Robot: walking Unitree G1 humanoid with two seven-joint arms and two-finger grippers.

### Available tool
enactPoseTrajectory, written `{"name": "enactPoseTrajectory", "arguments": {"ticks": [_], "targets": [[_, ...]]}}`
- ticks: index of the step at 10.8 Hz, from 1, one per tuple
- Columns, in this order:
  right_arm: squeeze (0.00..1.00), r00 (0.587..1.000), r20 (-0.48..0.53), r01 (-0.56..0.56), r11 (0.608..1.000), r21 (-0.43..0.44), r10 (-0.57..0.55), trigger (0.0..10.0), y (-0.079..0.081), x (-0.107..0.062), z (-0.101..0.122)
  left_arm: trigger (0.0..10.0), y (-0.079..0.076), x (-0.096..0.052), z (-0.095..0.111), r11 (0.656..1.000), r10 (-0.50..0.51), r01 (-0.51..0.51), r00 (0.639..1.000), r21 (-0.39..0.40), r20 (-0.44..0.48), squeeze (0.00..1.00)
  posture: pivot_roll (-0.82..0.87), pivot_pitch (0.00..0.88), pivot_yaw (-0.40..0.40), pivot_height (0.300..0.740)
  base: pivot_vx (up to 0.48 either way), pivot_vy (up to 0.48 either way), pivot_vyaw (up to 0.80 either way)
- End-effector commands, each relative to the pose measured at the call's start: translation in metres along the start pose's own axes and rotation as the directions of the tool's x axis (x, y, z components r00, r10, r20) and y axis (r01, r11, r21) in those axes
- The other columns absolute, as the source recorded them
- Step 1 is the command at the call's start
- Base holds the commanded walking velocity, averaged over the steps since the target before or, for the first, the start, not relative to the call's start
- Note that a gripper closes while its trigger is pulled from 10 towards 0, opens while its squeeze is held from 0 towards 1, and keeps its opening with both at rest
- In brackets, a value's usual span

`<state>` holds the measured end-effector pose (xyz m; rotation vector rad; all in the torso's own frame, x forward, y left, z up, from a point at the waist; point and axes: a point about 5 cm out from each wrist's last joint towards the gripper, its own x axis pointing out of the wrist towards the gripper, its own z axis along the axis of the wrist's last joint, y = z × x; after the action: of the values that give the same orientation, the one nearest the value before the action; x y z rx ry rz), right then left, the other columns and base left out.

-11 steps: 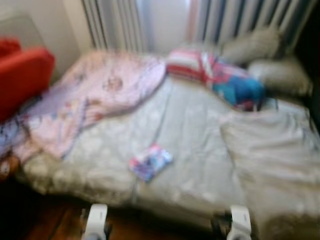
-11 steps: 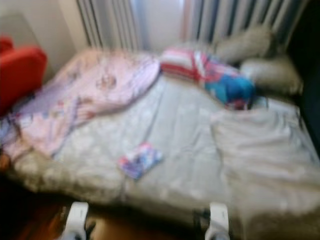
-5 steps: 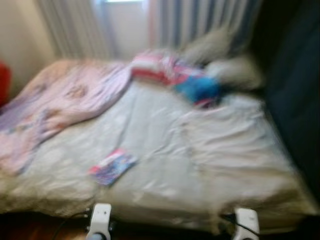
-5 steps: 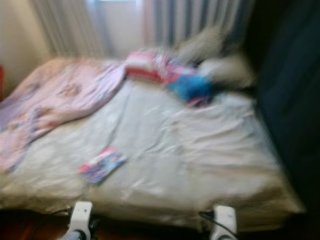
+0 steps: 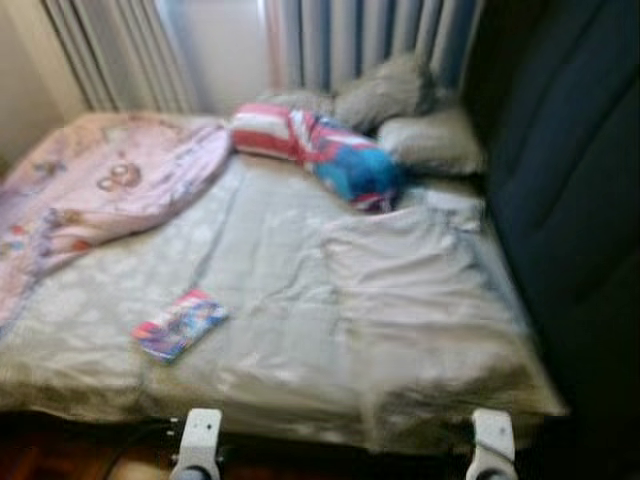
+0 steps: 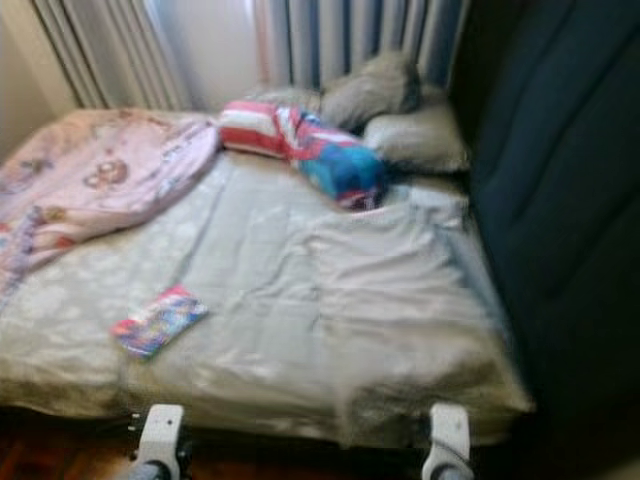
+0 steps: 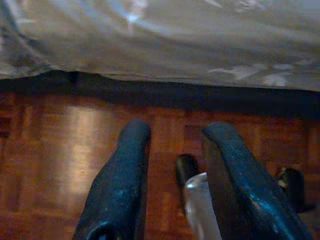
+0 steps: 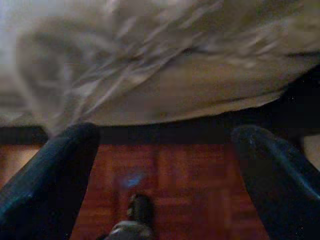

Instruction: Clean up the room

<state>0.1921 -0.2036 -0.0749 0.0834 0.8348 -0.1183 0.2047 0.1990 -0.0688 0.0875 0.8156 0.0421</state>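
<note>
A bed with a grey sheet (image 5: 300,290) lies in front of me. A small colourful book (image 5: 178,324) rests flat near its front left edge. A pink quilt (image 5: 90,195) is bunched at the left, and a striped red, white and blue bundle (image 5: 320,150) sits by two grey pillows (image 5: 420,120) at the head. My left gripper (image 7: 175,150) hangs open over the wooden floor below the bed's edge, nothing between its fingers. My right gripper (image 8: 162,150) is open wide, also low by the sheet's hanging edge.
A dark blue upholstered surface (image 5: 570,200) rises along the bed's right side. Striped curtains (image 5: 330,40) hang behind the head of the bed. Reddish wooden parquet floor (image 7: 60,150) runs under the bed's near edge.
The camera has turned right: the red chair has left the picture, the bed has slid left and the dark blue surface now shows at right. Both arms hang as before.
</note>
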Motion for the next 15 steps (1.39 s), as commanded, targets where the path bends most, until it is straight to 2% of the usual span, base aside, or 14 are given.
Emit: {"name": "enactPoseTrajectory", "arguments": {"ticks": [1,5,9,13,15], "targets": [[0.00,1.000,-0.002,-0.015,1.000,0.013,0.015,10.0,0.007,0.000,-0.002,10.0,0.006,-0.001,-0.003,1.000,0.011,-0.011,1.000,0.019,-0.014,0.00,0.05,0.000,0.011,0.740,0.000,-0.274,0.00],[0.00,1.000,0.025,-0.010,1.000,0.019,0.010,10.0,0.006,0.001,0.004,10.0,0.003,0.003,0.014,1.000,-0.004,0.003,0.999,0.016,0.053,0.00,0.06,0.000,0.008,0.740,0.000,0.000,0.00],[0.00,1.000,0.015,0.000,1.000,0.024,-0.001,10.0,0.004,0.001,0.002,10.0,0.002,0.001,0.007,1.000,-0.004,0.004,0.999,0.018,0.033,0.00,0.06,0.000,0.003,0.740,0.000,-0.404,0.00],[0.00,1.000,0.020,0.006,1.000,0.024,-0.006,10.0,0.003,0.001,0.004,10.0,0.002,0.001,0.007,1.000,-0.002,0.002,0.999,0.011,0.033,0.00,0.06,0.000,0.001,0.740,0.000,-0.208,-0.36],[0.00,0.995,0.099,0.007,1.000,0.024,-0.009,10.0,0.002,0.003,0.019,10.0,0.002,0.004,0.029,1.000,0.002,-0.001,0.991,-0.005,0.134,0.00,0.06,0.000,-0.004,0.740,0.000,0.000,0.00]]}}
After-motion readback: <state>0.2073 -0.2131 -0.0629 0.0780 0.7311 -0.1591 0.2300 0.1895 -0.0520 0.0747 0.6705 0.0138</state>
